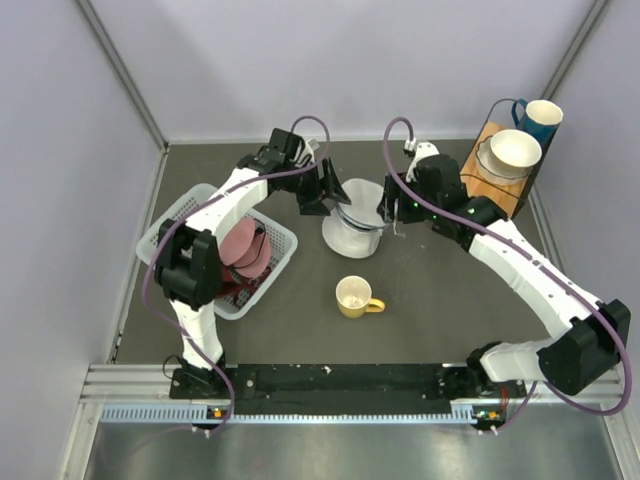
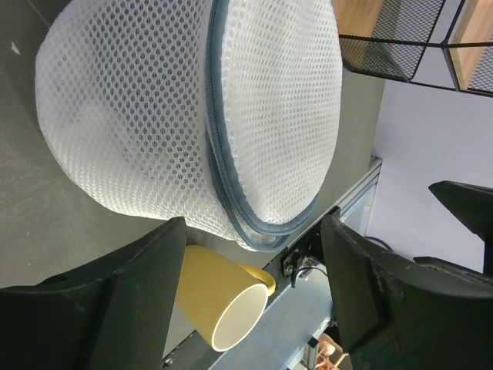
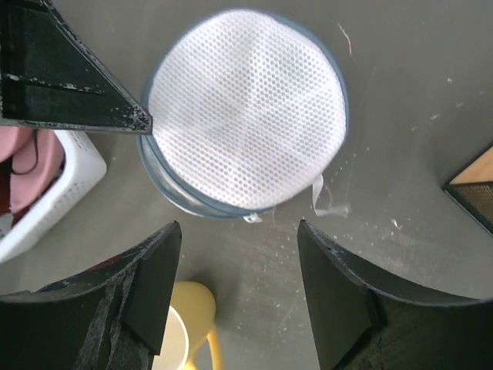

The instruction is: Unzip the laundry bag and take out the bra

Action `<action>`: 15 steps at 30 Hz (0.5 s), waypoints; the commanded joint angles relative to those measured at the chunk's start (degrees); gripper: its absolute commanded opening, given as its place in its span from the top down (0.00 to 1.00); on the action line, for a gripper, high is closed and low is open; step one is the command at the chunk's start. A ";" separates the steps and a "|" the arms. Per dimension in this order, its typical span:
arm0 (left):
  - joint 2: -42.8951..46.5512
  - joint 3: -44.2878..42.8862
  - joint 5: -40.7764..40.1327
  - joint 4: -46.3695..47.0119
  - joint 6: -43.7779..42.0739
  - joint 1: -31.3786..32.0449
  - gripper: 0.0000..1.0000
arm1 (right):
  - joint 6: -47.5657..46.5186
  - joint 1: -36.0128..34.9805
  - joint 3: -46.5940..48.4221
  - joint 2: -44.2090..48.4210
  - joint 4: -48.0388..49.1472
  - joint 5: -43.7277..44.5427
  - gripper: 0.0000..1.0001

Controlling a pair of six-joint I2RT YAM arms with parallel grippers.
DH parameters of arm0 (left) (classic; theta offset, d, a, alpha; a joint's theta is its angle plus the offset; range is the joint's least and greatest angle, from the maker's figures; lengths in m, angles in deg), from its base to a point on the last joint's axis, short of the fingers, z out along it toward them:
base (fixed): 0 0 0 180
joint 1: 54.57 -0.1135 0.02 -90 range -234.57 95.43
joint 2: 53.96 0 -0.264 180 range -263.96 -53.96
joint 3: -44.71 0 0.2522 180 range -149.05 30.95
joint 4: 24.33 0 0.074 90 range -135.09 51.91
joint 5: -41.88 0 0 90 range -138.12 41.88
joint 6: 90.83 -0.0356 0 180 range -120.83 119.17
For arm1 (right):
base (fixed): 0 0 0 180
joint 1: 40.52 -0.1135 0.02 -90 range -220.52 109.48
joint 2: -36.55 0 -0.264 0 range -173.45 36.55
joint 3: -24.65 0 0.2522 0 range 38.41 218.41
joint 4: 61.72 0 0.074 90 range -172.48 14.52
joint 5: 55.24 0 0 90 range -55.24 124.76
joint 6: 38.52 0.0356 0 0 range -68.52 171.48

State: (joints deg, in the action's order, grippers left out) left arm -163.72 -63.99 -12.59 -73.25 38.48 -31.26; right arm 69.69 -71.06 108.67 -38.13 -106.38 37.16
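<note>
The laundry bag (image 1: pixel 352 228) sits between left pincer (image 1: pixel 326 198) and right pincer (image 1: pixel 387 210).

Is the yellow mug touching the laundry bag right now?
Apart. The top external view shows a strip of bare table between the laundry bag and the yellow mug; the right wrist view shows that gap too.

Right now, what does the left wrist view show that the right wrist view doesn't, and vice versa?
Only the left wrist view: the grey-blue zipper band side-on, running between the two halves of the white mesh laundry bag, and the silver rail at the table's edge. Only the right wrist view: the white lattice plastic basket holding pink cloth. Both: the bag, the yellow ceramic mug, and each camera's own gripper, left gripper and right gripper, open.
</note>
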 commanded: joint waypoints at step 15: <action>-10.56 -26.26 -12.84 -12.82 -8.45 0.07 0.24 | 4.54 -0.57 -0.74 2.87 1.98 -0.37 0.37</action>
State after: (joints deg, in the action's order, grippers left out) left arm -171.17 -84.49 -20.35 -80.29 33.72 -31.28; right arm 73.13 -71.11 108.63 -37.95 -105.33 36.76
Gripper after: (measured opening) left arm 0.731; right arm 0.633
